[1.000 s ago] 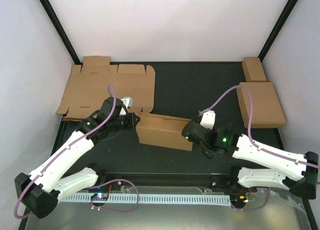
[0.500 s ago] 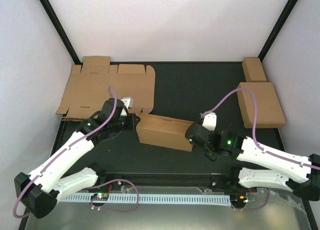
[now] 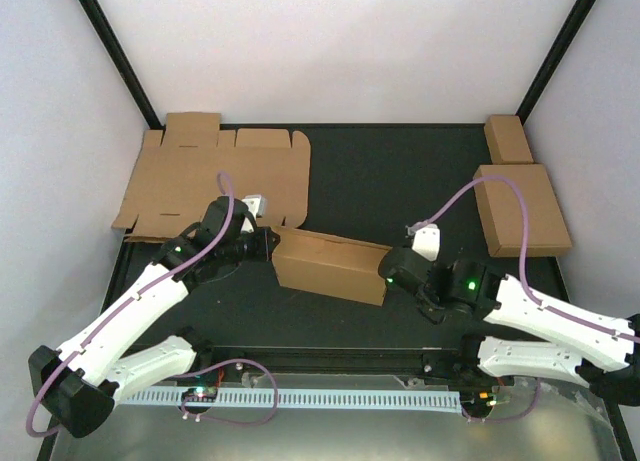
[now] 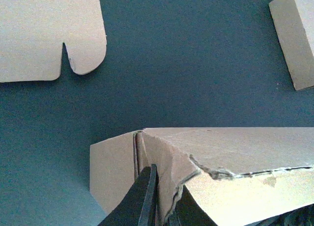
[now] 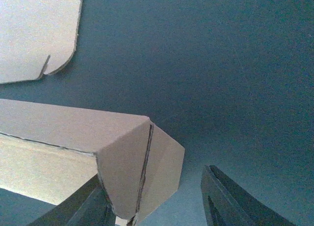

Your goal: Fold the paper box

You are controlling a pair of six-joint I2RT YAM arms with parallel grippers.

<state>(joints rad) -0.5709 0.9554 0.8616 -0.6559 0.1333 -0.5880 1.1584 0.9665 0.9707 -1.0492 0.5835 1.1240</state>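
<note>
Box (image 3: 330,264) mid-counter (image 3: 400,181), btwn arms. L jaws clamped on its L end wall, so I've anchor vs sliding. R jaws apart at R end, no grip; prob. free to re-grip.

Plain brown paper box (image 3: 330,265), black table (image 3: 400,181)

Text: none legible in any view.
Brands, labels: none legible.
Numbers, signs: none legible.
Box (image 3: 330,266) faces: plain brown, unprinted.
Sheet (image 3: 215,176): plain brown, unprinted.
</note>
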